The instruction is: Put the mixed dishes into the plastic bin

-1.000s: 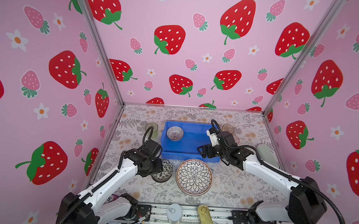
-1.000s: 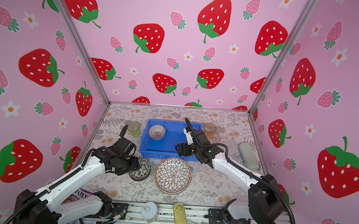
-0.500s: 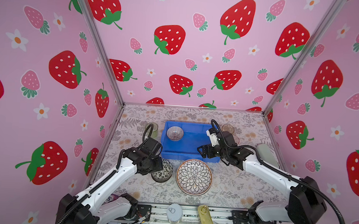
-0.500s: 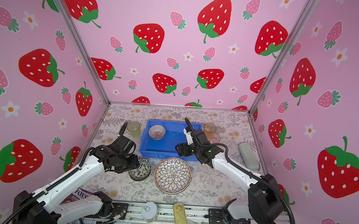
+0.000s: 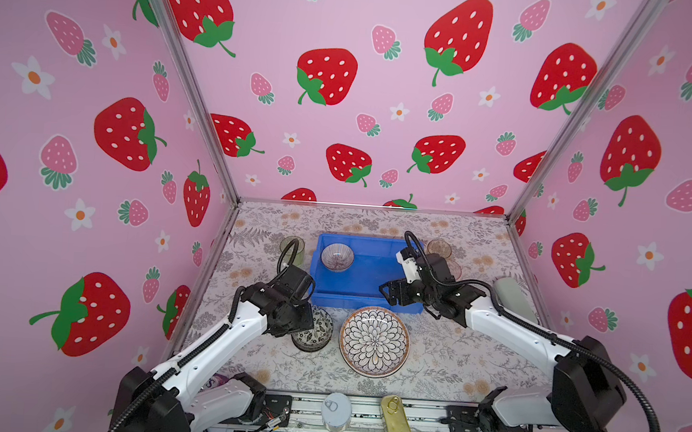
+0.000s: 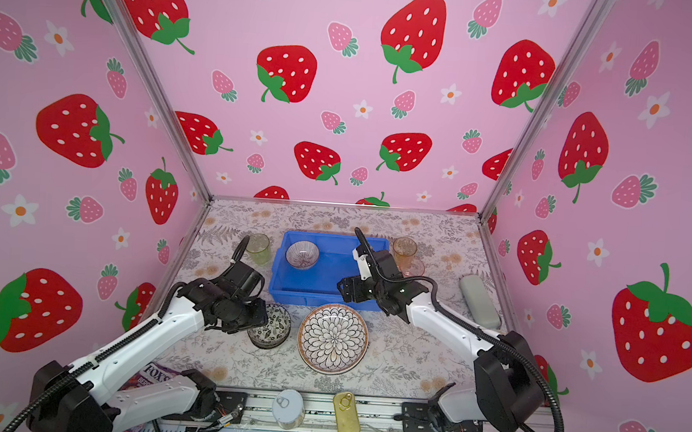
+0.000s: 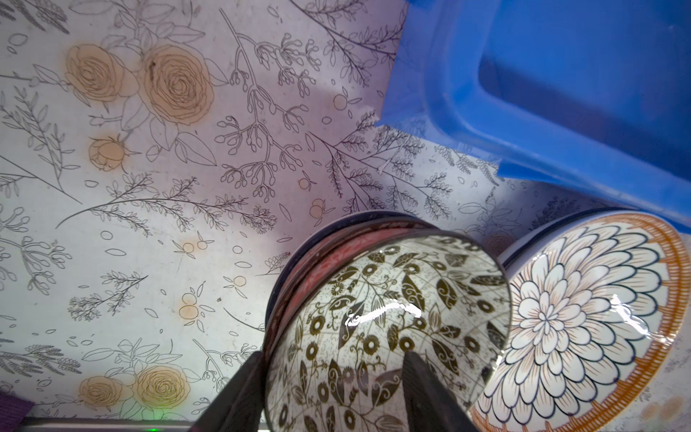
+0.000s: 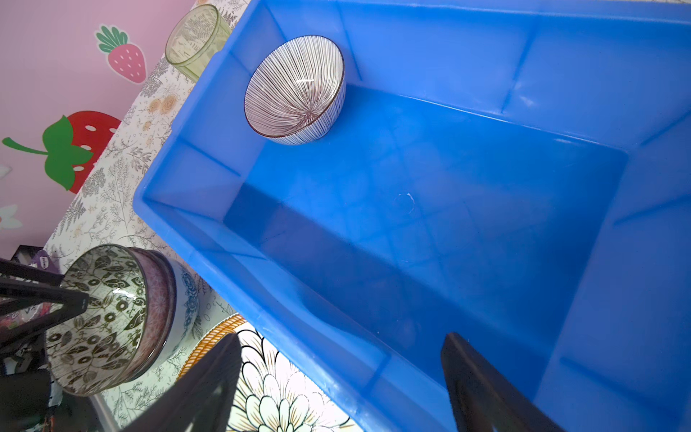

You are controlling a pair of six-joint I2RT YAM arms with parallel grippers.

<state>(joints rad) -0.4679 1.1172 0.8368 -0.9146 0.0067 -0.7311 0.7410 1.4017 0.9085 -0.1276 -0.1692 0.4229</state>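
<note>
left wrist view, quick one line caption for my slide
Left gripper straddling the rim of the black-floral bowl, stacked on other bowls beside the petal-patterned plate and blue bin.

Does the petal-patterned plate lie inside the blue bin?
No, the petal-patterned plate lies on the table, just outside the blue bin's near wall.

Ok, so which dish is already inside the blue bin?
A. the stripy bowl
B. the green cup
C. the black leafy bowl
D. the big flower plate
A: the stripy bowl sits alone in a far corner of the blue bin, while the flower plate and the green cup stand outside it.
</note>
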